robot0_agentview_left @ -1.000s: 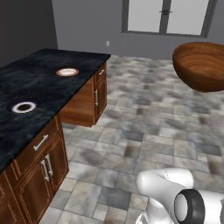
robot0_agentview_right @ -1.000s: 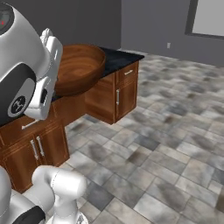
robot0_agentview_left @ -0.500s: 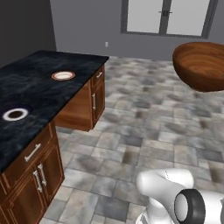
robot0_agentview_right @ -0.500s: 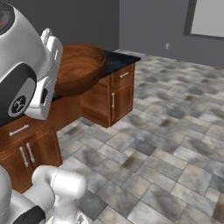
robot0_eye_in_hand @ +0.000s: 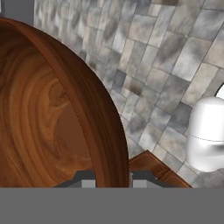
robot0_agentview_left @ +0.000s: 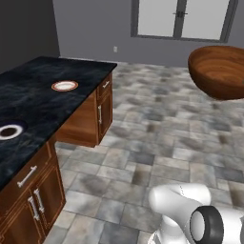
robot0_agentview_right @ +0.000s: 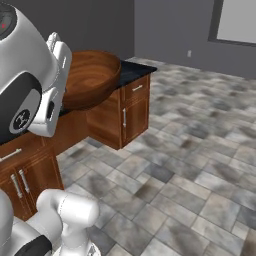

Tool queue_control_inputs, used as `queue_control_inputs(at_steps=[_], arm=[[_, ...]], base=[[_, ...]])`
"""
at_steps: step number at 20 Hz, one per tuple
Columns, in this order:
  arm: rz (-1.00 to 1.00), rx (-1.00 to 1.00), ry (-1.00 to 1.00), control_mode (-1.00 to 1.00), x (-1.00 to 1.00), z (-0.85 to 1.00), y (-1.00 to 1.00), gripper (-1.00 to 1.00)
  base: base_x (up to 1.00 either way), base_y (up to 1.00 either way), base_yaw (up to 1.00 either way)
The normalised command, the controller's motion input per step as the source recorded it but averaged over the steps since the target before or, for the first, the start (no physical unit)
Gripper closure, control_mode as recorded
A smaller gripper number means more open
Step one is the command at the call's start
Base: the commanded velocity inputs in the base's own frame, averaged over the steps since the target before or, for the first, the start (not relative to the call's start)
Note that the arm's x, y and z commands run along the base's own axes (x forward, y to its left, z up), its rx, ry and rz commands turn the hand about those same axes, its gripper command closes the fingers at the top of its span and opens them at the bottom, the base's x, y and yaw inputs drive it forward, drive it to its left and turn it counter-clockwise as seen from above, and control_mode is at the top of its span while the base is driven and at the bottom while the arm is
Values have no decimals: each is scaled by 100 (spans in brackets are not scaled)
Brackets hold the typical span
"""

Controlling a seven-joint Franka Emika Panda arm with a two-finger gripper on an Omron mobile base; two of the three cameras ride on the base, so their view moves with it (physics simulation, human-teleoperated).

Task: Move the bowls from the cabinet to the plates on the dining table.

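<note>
My gripper (robot0_eye_in_hand: 113, 179) is shut on the rim of the dark brown wooden bowl (robot0_eye_in_hand: 48, 113), one finger inside and one outside. That bowl (robot0_agentview_left: 219, 69) hangs in the air at the right of the left base view, and beside my white hand as bowl (robot0_agentview_right: 92, 77) in the right base view. The dining table (robot0_agentview_left: 33, 107) with its black marbled top lies to the left. On it rest an orange-red-rimmed plate (robot0_agentview_left: 65, 86) and, nearer, a dark plate (robot0_agentview_left: 9, 131) with a pale ring. The cabinet is in view under the black top.
Wooden drawers and doors (robot0_agentview_left: 102, 109) with silver handles sit under the table top, with an open recess (robot0_agentview_left: 78, 126) between them. Grey stone tile floor (robot0_agentview_left: 157, 143) stretches ahead to a grey wall with a window (robot0_agentview_left: 183, 19).
The whole picture has shifted: the base has moved, and the table with both plates now lies lower and further left in the left base view. The bowl stays gripped.
</note>
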Motion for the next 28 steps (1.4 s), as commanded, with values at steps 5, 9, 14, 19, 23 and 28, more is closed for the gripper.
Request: queue_control_inputs(at_steps=[5, 9, 14, 19, 23, 28], arm=[[0, 0, 0, 100, 0, 0, 0, 100], [0, 0, 0, 100, 0, 0, 0, 100], [0, 0, 0, 100, 0, 0, 0, 100], [0, 0, 0, 100, 0, 0, 0, 100], [0, 0, 0, 100, 0, 0, 0, 100], [0, 0, 0, 100, 0, 0, 0, 100]], base=[[46, 2, 0], [46, 4, 0], [42, 5, 0], [40, 6, 1], [40, 6, 1], [57, 3, 0]])
